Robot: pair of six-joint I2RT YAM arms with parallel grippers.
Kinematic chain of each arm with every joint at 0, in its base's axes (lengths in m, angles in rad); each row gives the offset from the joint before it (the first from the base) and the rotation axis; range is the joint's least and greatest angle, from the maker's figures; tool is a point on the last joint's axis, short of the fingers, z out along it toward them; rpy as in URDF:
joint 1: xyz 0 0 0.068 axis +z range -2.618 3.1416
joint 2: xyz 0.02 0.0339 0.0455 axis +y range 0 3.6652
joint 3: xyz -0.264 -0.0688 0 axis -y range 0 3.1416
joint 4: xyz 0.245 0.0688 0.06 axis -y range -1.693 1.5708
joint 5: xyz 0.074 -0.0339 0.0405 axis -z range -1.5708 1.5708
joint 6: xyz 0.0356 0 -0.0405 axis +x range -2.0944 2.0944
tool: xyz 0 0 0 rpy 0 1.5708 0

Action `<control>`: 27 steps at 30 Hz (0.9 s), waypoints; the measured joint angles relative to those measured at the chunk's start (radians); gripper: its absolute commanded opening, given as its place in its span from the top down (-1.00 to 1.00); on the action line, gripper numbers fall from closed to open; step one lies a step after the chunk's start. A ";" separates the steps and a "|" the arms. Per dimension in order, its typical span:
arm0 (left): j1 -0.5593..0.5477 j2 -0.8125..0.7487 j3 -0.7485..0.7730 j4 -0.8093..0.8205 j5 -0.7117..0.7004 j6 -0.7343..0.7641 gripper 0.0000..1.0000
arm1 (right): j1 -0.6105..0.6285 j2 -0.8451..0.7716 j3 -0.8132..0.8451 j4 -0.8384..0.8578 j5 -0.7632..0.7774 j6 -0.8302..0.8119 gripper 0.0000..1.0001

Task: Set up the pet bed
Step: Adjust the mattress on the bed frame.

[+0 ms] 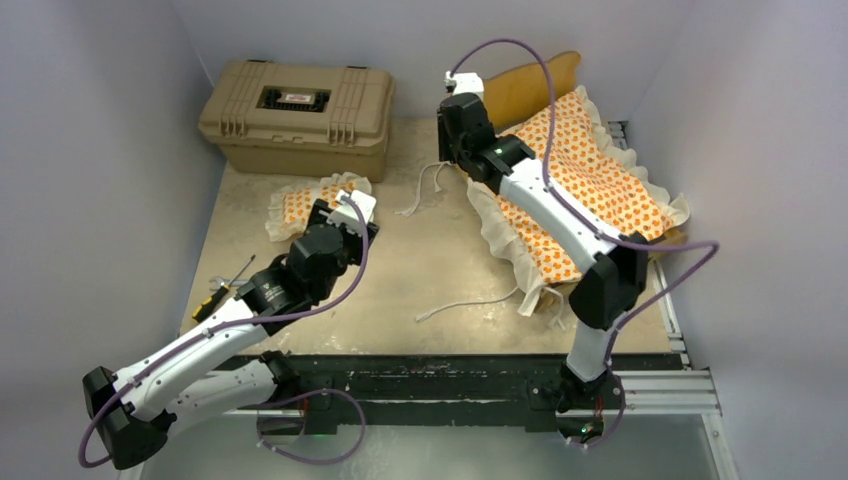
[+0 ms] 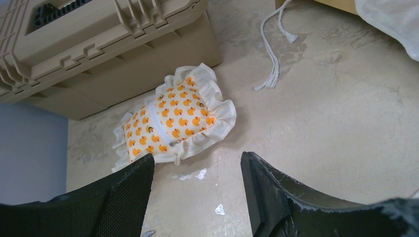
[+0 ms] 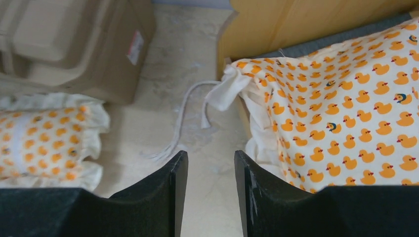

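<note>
In the top view, the pet bed's light-wood frame (image 1: 530,85) is sitting toward 1 o'clock on the bench (image 1: 420,260). The mattress cushion (image 1: 590,170) is lying across the frame, with its white ruffle spilling over the near side. The fabric is showing a print of small orange ducks, a few of them with dark heads.

The matching pillow (image 1: 300,200) is lying flat on the bench at about 10 o'clock, just in front of the tan hard case (image 1: 300,120). The case is standing closed at 11 o'clock.

The left pincer (image 1: 345,215) is hovering over the near edge of the pillow. Its wrist view is showing the fingers spread wide, gripping nothing, and the pillow lying at 11 o'clock beyond the tips.

The right pincer (image 1: 452,155) is hanging by the cushion's head corner. Its wrist view is showing the fingers parted with only bare bench between them, gripping nothing, and the cushion lying at 2 o'clock.

A white cord (image 1: 425,190) is trailing across the bench from that corner, and a second cord (image 1: 470,300) is lying nearer the arms.

A white label with red marks (image 1: 296,98) is sitting in the case lid's recess. A similar one (image 3: 134,48) is showing on the case in the right wrist view. The writing on both is too small and blurred to read.
</note>
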 measured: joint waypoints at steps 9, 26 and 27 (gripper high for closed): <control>0.012 -0.001 -0.005 0.001 -0.008 -0.003 -0.28 | -0.011 0.286 0.025 0.000 0.129 -0.103 0.28; 0.024 -0.003 -0.008 0.001 -0.007 -0.003 -0.27 | -0.021 0.344 0.012 0.076 0.357 -0.209 0.34; 0.024 -0.003 -0.008 0.000 -0.007 -0.003 -0.27 | -0.023 0.348 0.012 0.080 0.357 -0.212 0.35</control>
